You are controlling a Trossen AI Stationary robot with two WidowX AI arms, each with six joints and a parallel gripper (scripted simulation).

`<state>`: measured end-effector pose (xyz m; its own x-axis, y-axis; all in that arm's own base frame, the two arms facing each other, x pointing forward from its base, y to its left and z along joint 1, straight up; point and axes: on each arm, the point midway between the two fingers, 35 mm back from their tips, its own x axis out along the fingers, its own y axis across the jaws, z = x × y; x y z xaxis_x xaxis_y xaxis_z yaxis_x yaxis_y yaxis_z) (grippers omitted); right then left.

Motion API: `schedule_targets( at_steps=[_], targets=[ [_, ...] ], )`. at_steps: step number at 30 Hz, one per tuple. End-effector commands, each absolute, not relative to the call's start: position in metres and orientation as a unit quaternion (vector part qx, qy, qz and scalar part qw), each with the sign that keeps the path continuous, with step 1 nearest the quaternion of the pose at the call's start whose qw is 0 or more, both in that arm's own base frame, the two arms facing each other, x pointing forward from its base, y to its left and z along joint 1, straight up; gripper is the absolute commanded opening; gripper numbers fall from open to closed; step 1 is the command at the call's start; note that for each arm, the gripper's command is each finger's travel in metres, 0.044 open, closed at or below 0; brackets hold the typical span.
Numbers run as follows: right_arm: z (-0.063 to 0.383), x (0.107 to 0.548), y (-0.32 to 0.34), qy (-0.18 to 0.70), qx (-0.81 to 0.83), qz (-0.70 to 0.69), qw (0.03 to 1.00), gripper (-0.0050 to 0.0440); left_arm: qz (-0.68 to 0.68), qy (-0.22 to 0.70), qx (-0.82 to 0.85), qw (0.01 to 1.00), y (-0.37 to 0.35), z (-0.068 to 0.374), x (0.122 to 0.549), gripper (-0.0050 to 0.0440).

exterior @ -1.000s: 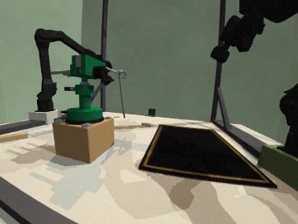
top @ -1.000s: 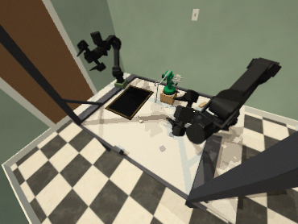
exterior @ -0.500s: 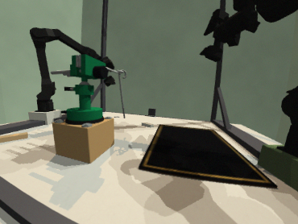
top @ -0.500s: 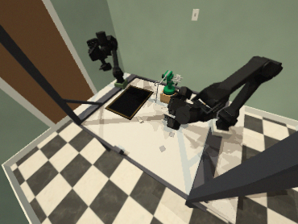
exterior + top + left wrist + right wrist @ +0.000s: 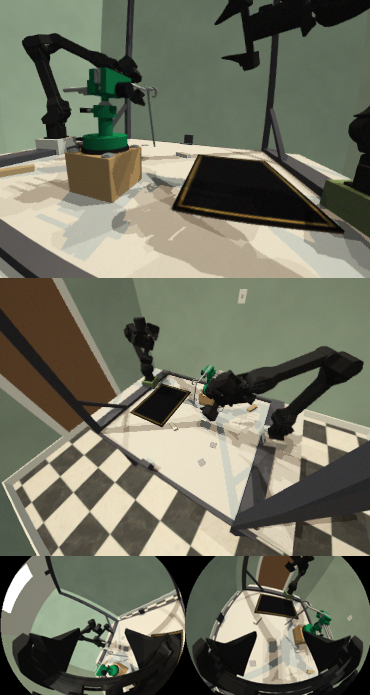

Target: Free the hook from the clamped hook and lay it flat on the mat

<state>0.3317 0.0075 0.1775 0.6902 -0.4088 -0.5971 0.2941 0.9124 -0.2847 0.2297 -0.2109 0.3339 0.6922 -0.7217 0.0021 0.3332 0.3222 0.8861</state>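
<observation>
A green vise (image 5: pixel 105 85) stands on a wooden block (image 5: pixel 102 172) at the back of the table. A thin metal hook (image 5: pixel 150 117) hangs from the clamped hook (image 5: pixel 150 90) that sticks out of the vise jaws. The black mat with a gold border (image 5: pixel 250 192) lies flat beside the vise and also shows in the top view (image 5: pixel 161 403). My right gripper (image 5: pixel 210 410) is open and empty, close to the vise. My left gripper (image 5: pixel 142 330) is open and empty, raised high above the table's far corner. Both wrist views show nothing between the fingers.
Small loose pieces (image 5: pixel 202 462) (image 5: pixel 213 445) lie on the table top, and a wooden stick (image 5: pixel 251 408) lies near the right arm's base. A green mount (image 5: pixel 350 200) sits past the mat's end. Dark frame posts (image 5: pixel 272 100) rise around the table.
</observation>
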Motion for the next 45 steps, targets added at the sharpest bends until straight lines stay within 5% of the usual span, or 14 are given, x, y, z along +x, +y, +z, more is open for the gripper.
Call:
schedule_targets(
  at_steps=[1, 21, 33, 45],
  targets=[
    [0.185, 0.334, -0.018, 0.317, -0.036, -0.18, 0.93, 0.044, -0.281, -0.138, 0.398, 0.862, -0.173, 0.332, 0.26, 0.044],
    [0.221, 0.318, -0.108, 0.166, 0.024, -0.145, 0.975, 0.044, -0.002, -0.025, 0.003, 1.0, -0.001, 0.323, 0.316, 0.044],
    [0.222, 0.317, -0.109, 0.165, 0.024, -0.145, 0.975, 0.044, 0.0, -0.024, -0.001, 1.0, -0.002, 0.322, 0.32, 0.044],
    [0.222, 0.317, -0.109, 0.165, 0.024, -0.145, 0.975, 0.044, 0.01, -0.012, -0.017, 1.0, -0.063, 0.297, 0.384, 0.044]
  ],
)
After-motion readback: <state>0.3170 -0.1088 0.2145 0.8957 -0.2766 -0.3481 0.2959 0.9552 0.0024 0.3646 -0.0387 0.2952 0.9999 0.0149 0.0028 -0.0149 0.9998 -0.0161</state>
